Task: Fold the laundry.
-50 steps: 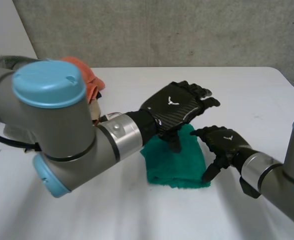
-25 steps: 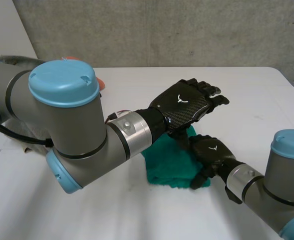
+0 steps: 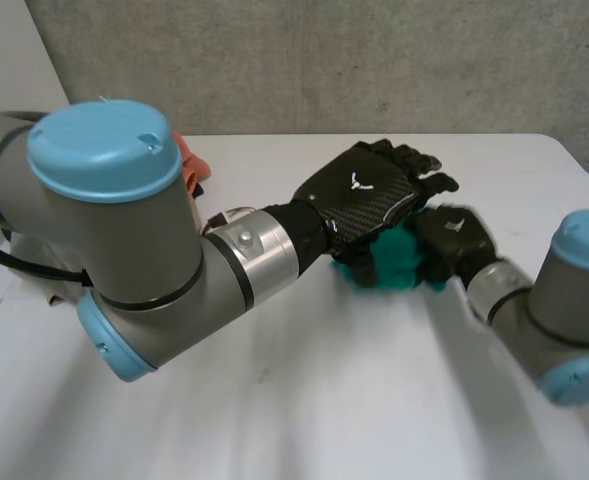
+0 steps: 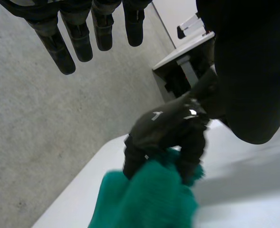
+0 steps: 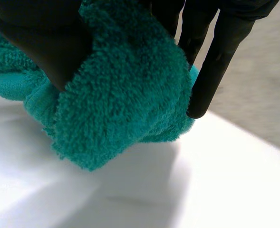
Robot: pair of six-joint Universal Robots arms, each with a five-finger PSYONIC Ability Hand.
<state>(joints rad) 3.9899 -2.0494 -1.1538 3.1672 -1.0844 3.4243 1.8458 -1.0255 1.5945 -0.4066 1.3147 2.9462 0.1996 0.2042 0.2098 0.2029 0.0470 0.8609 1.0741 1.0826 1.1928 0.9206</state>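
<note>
A teal terry cloth point(image 3: 398, 262) lies bunched on the white table point(image 3: 304, 400), under and just beyond my left hand point(image 3: 369, 200). That hand hovers over it with straight, spread fingers point(image 4: 59, 42), holding nothing. My right hand point(image 3: 452, 240) is shut on the cloth's right side. In the right wrist view its thumb point(image 5: 40, 38) and fingers point(image 5: 220, 52) pinch a thick fold of the cloth point(image 5: 120, 80), raised off the table. The left wrist view has the right hand point(image 4: 168, 128) clamped on the top of the cloth point(image 4: 144, 199).
An orange cloth point(image 3: 188, 158) lies at the back left, mostly behind my left arm point(image 3: 124, 250). A concrete wall point(image 3: 324, 60) runs behind the table's far edge. Dark furniture point(image 4: 187, 71) stands beyond the table.
My right hand slid onto the flat cloth's right edge, closed on it and pulled it up and toward the far side, bunching it. The left hand stayed hovering, open.
</note>
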